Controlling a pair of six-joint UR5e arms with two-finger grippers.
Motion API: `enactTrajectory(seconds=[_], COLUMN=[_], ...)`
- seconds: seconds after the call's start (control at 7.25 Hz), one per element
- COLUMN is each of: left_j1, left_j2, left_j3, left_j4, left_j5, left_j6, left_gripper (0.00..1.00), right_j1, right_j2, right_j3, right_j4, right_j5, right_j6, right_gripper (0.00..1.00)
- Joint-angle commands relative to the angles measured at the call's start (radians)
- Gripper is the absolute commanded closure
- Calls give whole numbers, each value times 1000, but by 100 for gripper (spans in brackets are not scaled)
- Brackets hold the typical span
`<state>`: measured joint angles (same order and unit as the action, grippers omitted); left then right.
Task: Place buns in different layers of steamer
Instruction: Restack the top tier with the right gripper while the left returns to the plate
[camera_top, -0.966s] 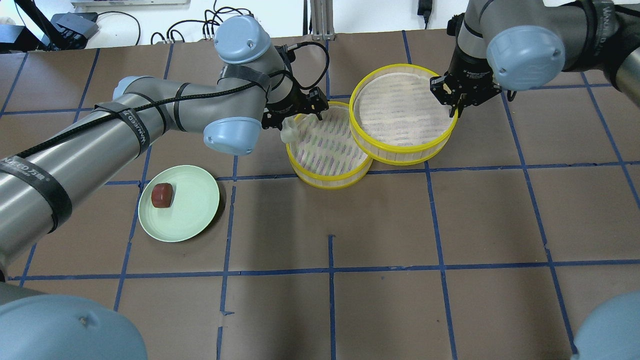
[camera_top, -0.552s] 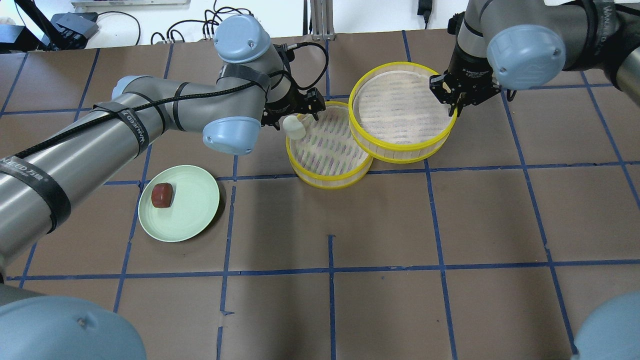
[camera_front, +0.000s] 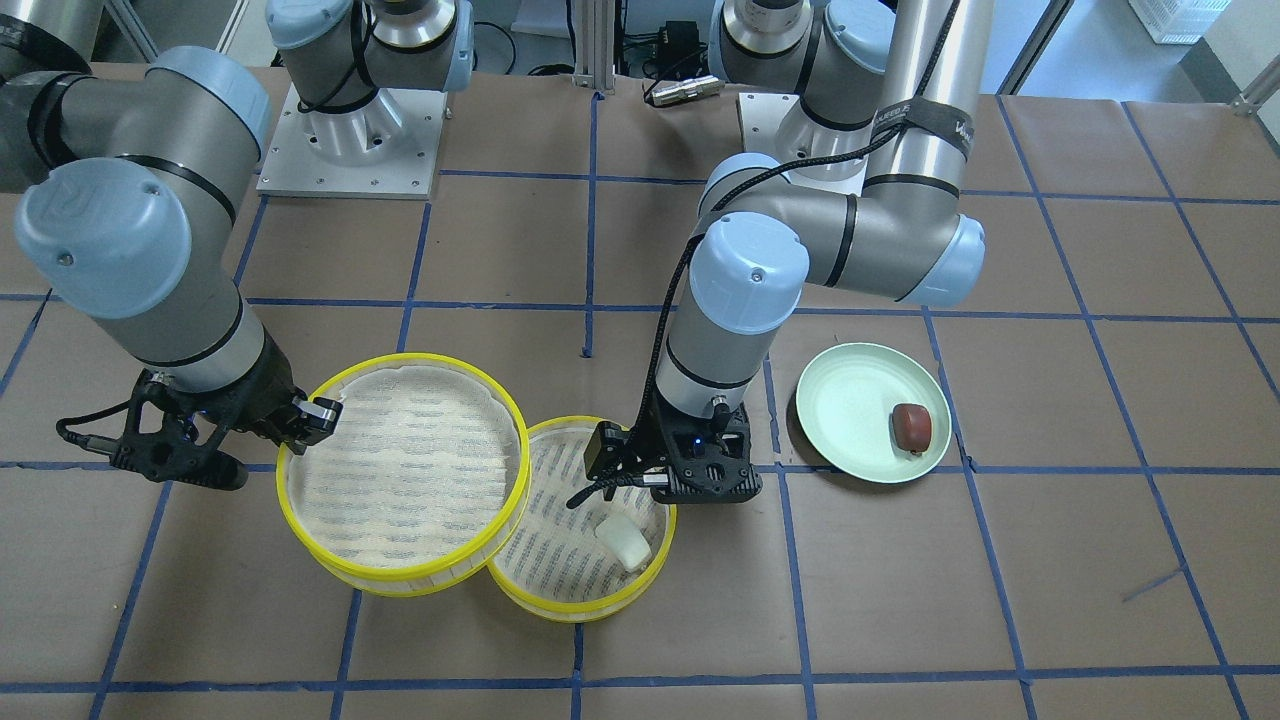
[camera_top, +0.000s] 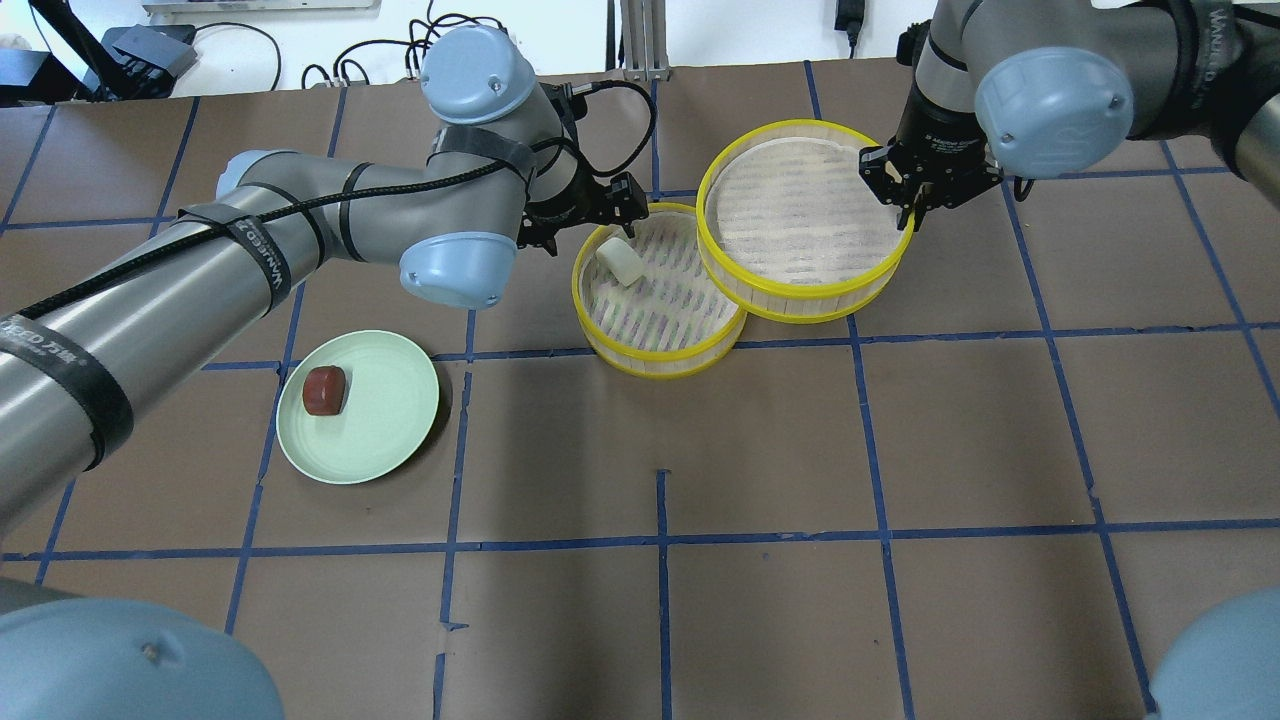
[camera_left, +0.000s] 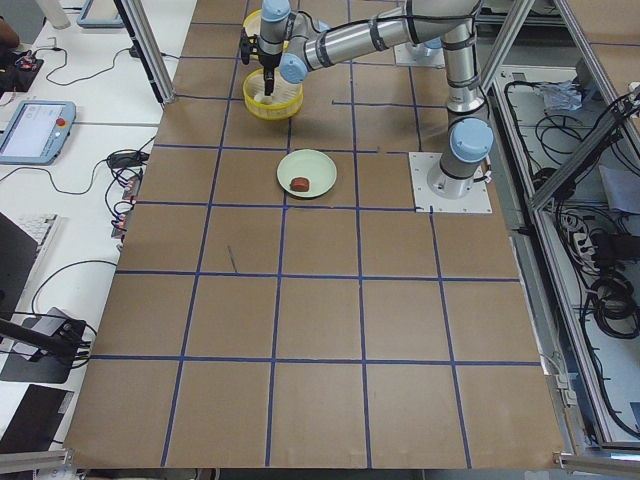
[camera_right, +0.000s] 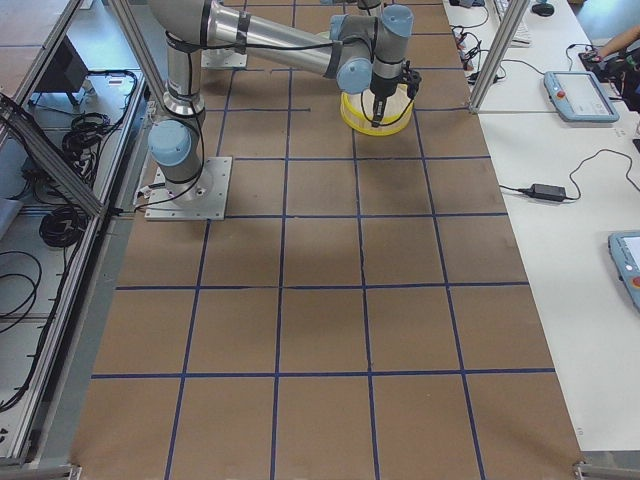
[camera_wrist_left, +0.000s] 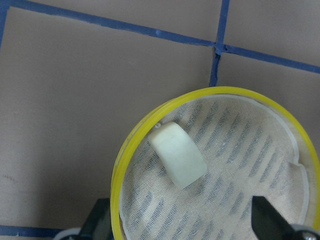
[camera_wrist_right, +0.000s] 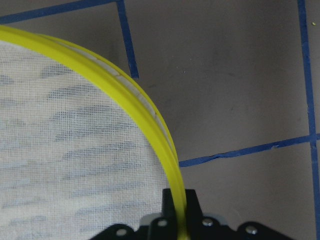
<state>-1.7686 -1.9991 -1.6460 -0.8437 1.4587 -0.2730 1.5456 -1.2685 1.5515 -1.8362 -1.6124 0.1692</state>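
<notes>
The white bun (camera_top: 618, 262) lies loose on the mesh of the lower steamer layer (camera_top: 655, 355), near its left rim; it also shows in the front view (camera_front: 622, 541) and the left wrist view (camera_wrist_left: 177, 155). My left gripper (camera_top: 590, 222) hangs open and empty just above that rim, jaws wide apart in its wrist view (camera_wrist_left: 185, 225). My right gripper (camera_top: 905, 205) is shut on the rim of the upper steamer layer (camera_top: 800, 290), which is held tilted and overlaps the lower one. The reddish-brown bun (camera_top: 324, 390) sits on the pale green plate (camera_top: 390, 420).
The brown table (camera_top: 660, 600) is marked with a blue tape grid. Cables lie along its far edge (camera_top: 440, 60). The robot bases (camera_front: 345, 130) stand at the back in the front view.
The white bun has gone from the left gripper at the tray's rim down onto the lower layer's mesh. The left gripper has drawn back a little. The upper layer has hardly moved.
</notes>
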Motion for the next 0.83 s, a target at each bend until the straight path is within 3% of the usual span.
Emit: enactTrajectory(seconds=[0.0,0.41,0.55,0.69], left_j1=[142,350,395,418], left_j2=[54,204,204,207], left_j3=[-94,-403,-463,-466], left_j4=[-24,-23,-17,-17], left_j5=[2,12,114,155], left_j6=[161,495,597,613], left_gripper=[0,0,0,0], right_j1=[14,155,225,241], right_j2=[6,64,119,139], right_j3=[-4,-23,-42,-44], right_j4=[-1,-52,-57,-92], right_j5=[0,3,2,3], right_j6=[62,318,405,436], right_gripper=[91,91,91,91])
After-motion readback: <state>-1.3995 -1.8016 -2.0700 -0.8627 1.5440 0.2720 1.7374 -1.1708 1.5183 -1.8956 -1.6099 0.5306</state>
